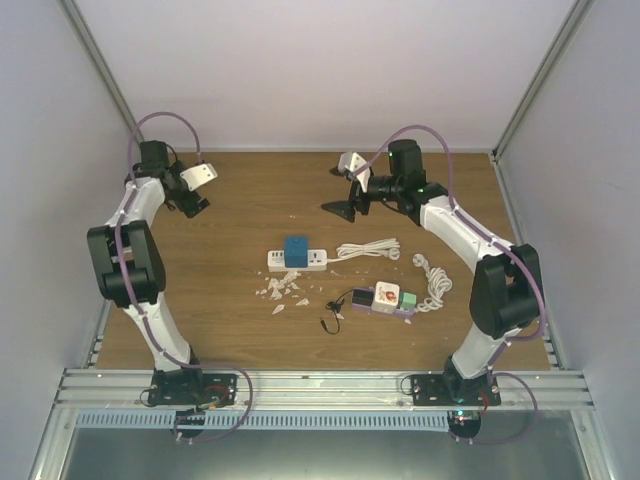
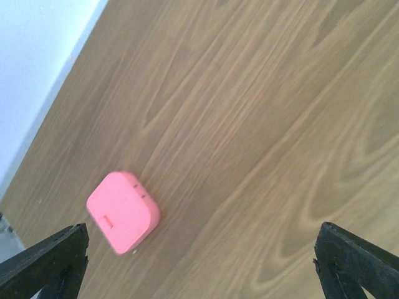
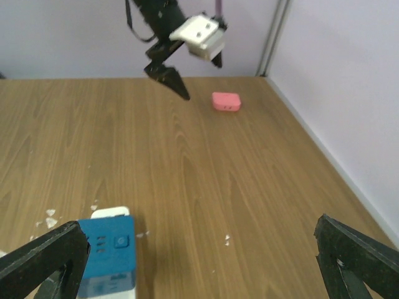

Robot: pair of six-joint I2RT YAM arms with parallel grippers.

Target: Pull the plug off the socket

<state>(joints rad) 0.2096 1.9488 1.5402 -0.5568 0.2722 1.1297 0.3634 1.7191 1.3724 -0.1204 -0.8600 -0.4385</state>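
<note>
A blue plug (image 1: 296, 248) sits plugged into a white power strip (image 1: 315, 261) at the table's middle. In the right wrist view the blue plug (image 3: 106, 254) is at the lower left, on the strip (image 3: 111, 213), beside my left finger. My right gripper (image 3: 199, 268) is open and empty, and hovers above the far middle of the table in the top view (image 1: 352, 200). My left gripper (image 2: 199, 268) is open and empty at the far left (image 1: 195, 200). A pink plug (image 2: 123, 212) lies loose on the wood under it, also in the right wrist view (image 3: 225, 101).
A second strip with a black, a white and a green adapter (image 1: 385, 297) lies right of centre. A white cable (image 1: 368, 250) and a white coil (image 1: 432, 280) lie near it. White crumbs (image 1: 283, 290) and a thin black cord (image 1: 330, 318) lie in front. Grey walls enclose the table.
</note>
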